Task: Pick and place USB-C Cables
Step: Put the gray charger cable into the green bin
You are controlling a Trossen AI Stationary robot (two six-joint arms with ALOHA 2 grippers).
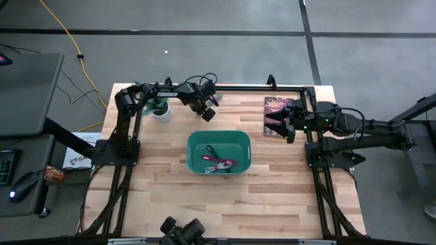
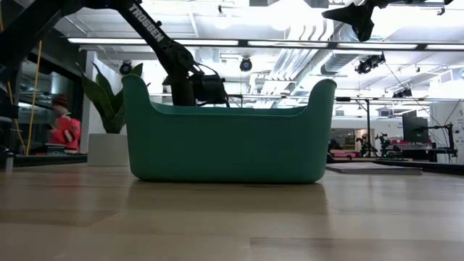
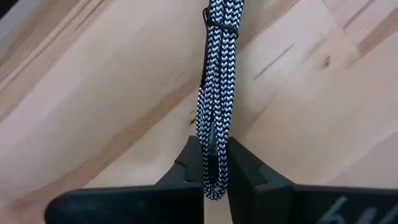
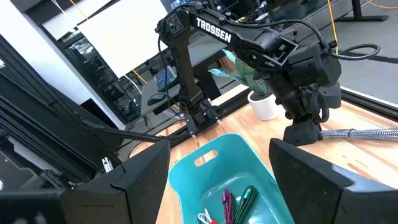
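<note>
A grey black-and-white braided USB-C cable bundle (image 3: 217, 74) is in my left gripper (image 3: 214, 146), which is shut on it just beyond the far rim of the teal bin (image 1: 194, 153). The low view has this gripper's fingers hidden behind the bin. Lying in the bin are a magenta-red cable (image 4: 227, 202), a dark green one (image 4: 247, 196) and a white one (image 4: 205, 218). My right gripper (image 1: 281, 126) is open and holds nothing, to the right of the bin, over a dark mat (image 1: 274, 109). My left gripper pinches the grey cable bundle between its two fingers at one end (image 3: 214, 134), with the fingers along the bundle's length. The rest of the bundle (image 4: 364, 132) reaches straight out beyond the fingertips over the wood. I cannot tell whether its free end touches the table.
A potted plant (image 1: 161, 109) stands at the table's far left, close behind the left arm. The dark mat lies flat at the far right (image 2: 373, 168). Bare wood stretches between the bin and the near edge. A person in red (image 2: 65, 130) shows in the room behind.
</note>
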